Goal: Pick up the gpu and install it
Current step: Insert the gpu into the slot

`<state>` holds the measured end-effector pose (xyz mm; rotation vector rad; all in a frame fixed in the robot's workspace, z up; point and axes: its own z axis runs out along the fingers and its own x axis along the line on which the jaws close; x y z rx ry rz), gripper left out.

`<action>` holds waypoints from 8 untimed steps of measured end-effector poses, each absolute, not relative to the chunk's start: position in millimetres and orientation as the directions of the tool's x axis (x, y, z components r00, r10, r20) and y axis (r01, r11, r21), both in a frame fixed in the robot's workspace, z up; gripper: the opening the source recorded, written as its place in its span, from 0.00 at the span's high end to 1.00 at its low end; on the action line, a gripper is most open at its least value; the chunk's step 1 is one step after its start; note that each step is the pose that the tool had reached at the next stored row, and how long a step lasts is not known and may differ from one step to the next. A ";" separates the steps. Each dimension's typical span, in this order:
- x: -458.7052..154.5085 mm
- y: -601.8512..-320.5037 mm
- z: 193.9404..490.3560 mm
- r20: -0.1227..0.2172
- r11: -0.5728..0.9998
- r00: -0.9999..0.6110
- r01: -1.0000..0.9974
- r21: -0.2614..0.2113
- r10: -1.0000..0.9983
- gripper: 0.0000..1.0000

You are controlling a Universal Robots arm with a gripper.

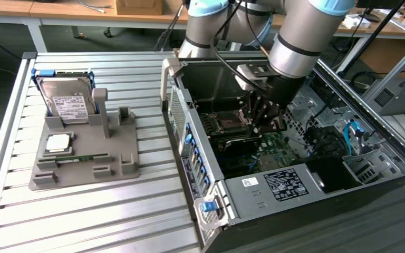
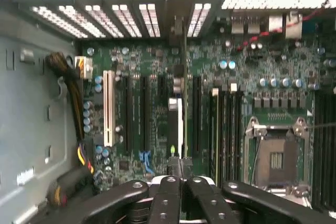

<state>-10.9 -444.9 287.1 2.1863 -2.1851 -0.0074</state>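
The jaws are closed tight on nothing, by the top edge of the gpu [image 2: 184, 103], which the wrist view shows edge-on as a thin upright card standing over the slots of the green motherboard [image 2: 157, 103]. The gripper [image 1: 264, 120] sits at centre frame in the exterior view, reaching down inside the open computer case [image 1: 273, 184]; there no card is held among the fingers. Toward that view's left, a grey tray [image 1: 83, 158] holds a silver hard drive [image 1: 67, 103] and a memory stick [image 1: 76, 157].
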 end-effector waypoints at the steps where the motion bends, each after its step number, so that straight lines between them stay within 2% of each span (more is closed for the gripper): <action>1: -6.2 -445.0 286.8 0.032 0.000 0.001 -0.999 0.043 -0.999 0.89; 8: 15.4 -444.9 286.3 0.032 0.000 0.002 -0.998 0.058 -0.999 0.89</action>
